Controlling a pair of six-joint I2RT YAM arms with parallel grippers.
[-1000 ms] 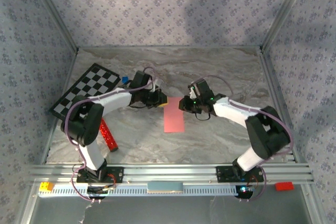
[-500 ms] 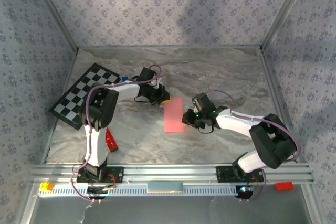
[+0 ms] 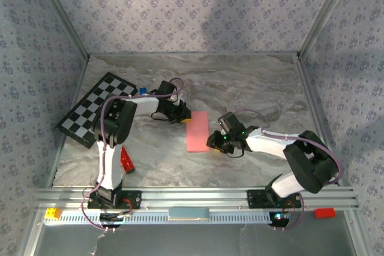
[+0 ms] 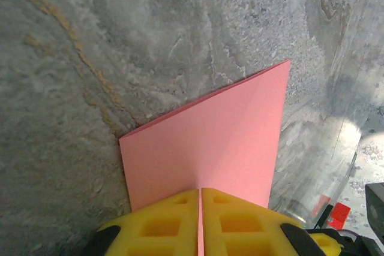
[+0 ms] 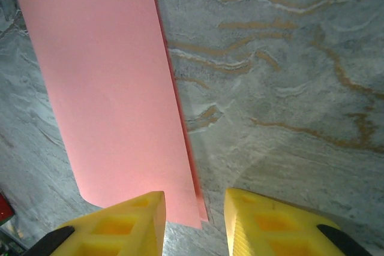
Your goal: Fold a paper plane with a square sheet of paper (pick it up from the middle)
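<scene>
The square sheet of paper [image 3: 197,131] lies folded into a narrow salmon-pink rectangle in the middle of the marble table. My left gripper [image 3: 185,116] is at its far left corner. In the left wrist view the yellow pads [image 4: 162,226] are pressed together on the sheet [image 4: 210,142], which runs between them at the left gripper [image 4: 200,191]. My right gripper [image 3: 211,142] is at the sheet's near right corner. There its jaws stand open at the right gripper [image 5: 195,199], one finger over the sheet [image 5: 108,88] and the other over bare table. The paper plane is out of view.
A black-and-white checkerboard [image 3: 99,109] lies at the far left with a tiny blue cube [image 3: 143,91] by its corner. A red glittery bar [image 3: 126,159] rests near the left arm. The cage's rails and walls close in the table on all sides.
My right gripper has slid toward me along the sheet's right edge to its near corner, and its jaws have widened. The left arm's gripper came down and stayed shut at the far corner.
</scene>
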